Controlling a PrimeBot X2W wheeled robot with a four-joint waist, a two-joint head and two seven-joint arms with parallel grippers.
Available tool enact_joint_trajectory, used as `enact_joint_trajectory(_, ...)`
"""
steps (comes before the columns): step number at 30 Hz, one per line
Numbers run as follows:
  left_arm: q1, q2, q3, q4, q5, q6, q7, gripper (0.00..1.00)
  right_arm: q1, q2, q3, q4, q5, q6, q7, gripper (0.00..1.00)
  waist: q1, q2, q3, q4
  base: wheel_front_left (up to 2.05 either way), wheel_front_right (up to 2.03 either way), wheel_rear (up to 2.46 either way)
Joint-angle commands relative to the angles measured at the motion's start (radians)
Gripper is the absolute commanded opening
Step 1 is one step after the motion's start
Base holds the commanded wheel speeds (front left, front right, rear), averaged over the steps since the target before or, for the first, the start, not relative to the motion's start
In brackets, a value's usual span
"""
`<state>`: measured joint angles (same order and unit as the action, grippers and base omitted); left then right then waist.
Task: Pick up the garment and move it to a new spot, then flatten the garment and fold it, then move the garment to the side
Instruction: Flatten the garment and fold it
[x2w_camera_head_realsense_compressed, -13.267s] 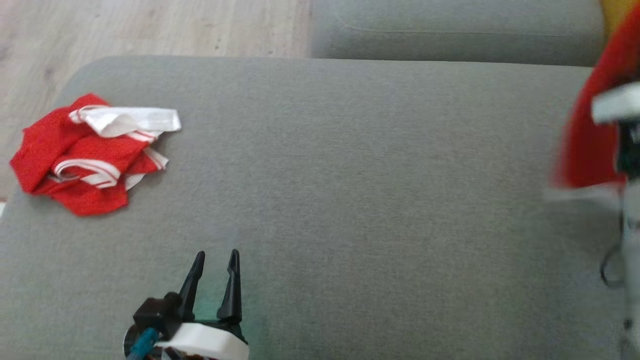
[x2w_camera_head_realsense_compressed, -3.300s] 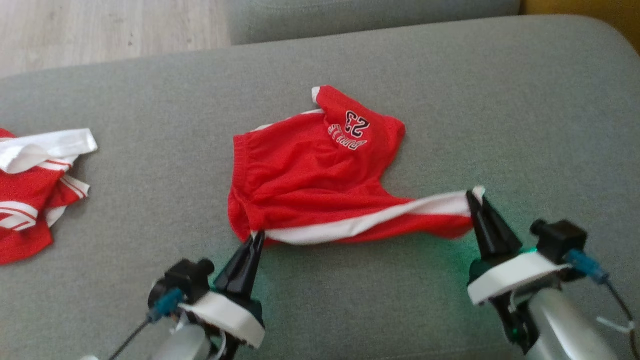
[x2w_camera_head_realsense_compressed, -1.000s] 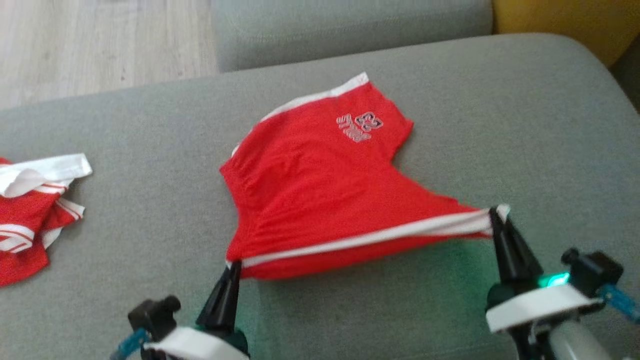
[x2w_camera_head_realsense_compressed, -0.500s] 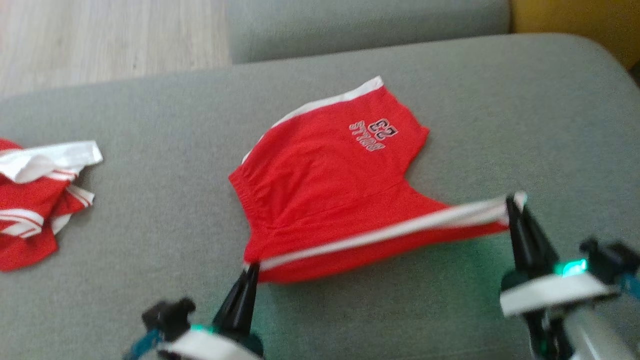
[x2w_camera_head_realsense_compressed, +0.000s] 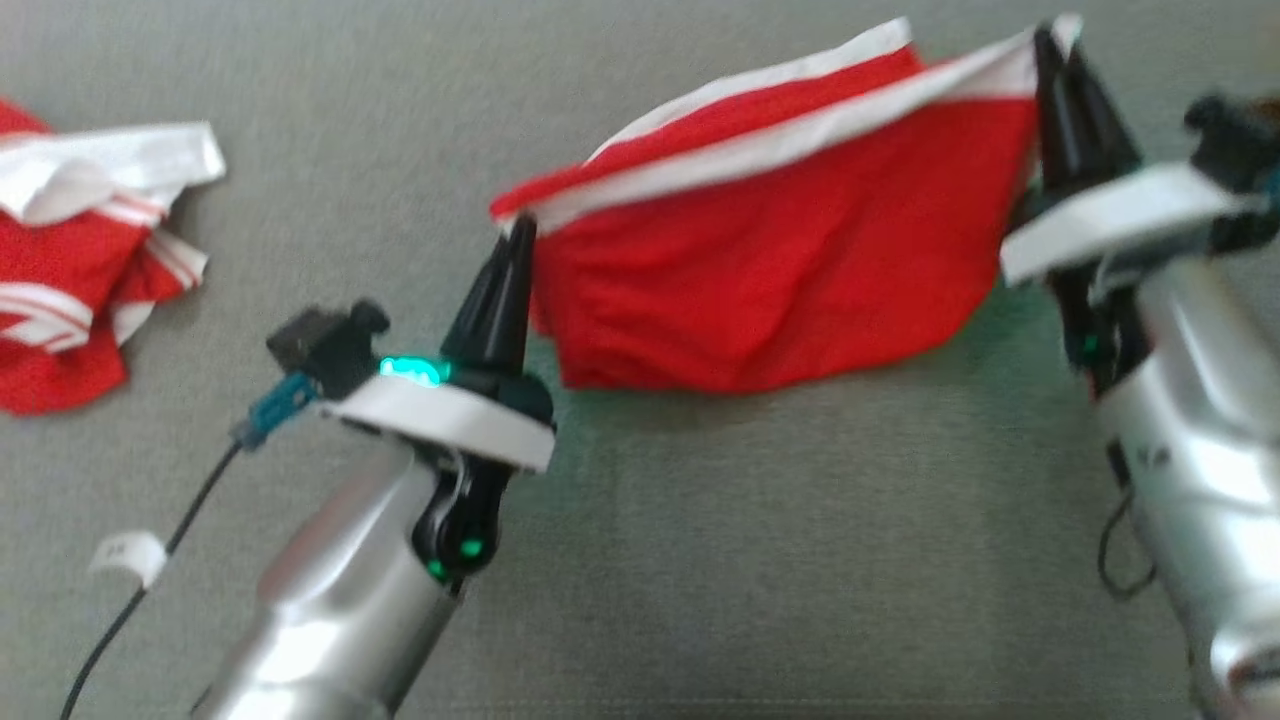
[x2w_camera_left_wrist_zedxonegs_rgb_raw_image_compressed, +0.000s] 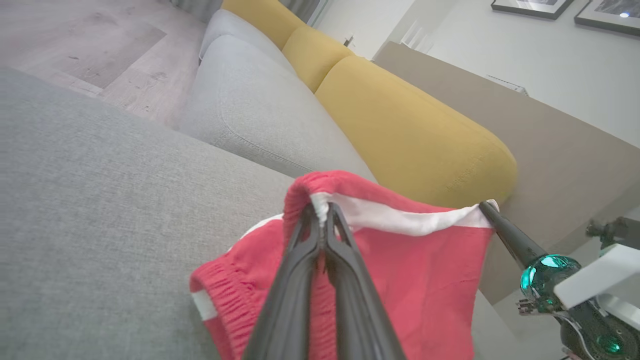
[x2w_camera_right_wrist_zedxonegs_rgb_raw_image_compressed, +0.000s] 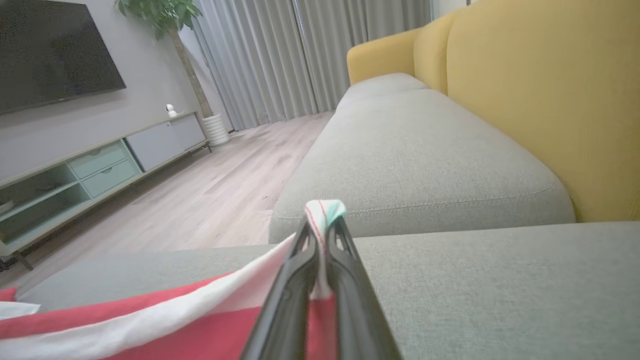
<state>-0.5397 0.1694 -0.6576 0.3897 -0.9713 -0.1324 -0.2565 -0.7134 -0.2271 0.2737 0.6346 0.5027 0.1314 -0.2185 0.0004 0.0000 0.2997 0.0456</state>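
Clearly the left gripper (x2w_camera_head_realsense_compressed: 520, 232) and right gripper (x2w_camera_head_realsense_compressed: 1050, 45) each pinch the striped edge of the shorts (x2w_camera_head_realsense_compressed: 780, 270), whose draped front hides the rest.

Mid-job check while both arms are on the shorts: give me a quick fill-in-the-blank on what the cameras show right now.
The left gripper and the right gripper are both ____ on the red shorts.
The edge stretched between them carries a ____ stripe.
A second red-and-white garment lies crumpled on the grey cushion toward the robot's ____.
The left wrist view shows sofa back cushions coloured ____.
Missing words: shut, white, left, yellow.
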Motion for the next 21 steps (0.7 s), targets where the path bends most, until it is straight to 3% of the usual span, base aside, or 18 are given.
enact_joint_trajectory(1, -0.049, 0.005, 0.027, -0.020, -0.003, 0.002, -0.005, 0.00, -0.035, 0.010, 0.013, -0.011, -0.008, -0.001, -0.002, 0.00, -0.0004, 0.0000, 0.061, 0.050, 0.00, 0.00, 0.00)
enact_joint_trajectory(11, -0.182, -0.091, 0.062, 0.061, -0.020, 0.002, -0.005, 0.00, -0.307, 0.018, -0.003, 0.277, -0.106, -0.001, -0.019, 0.00, -0.0004, 0.0000, 0.167, 0.114, 0.00, 0.00, 0.00)
enact_joint_trajectory(21, -0.256, -0.115, 0.039, 0.137, 0.001, 0.002, -0.005, 0.00, -0.426, 0.050, -0.094, 0.473, -0.232, -0.001, -0.040, 0.00, -0.0004, 0.0000, 0.201, 0.114, 0.00, 0.00, 0.00)
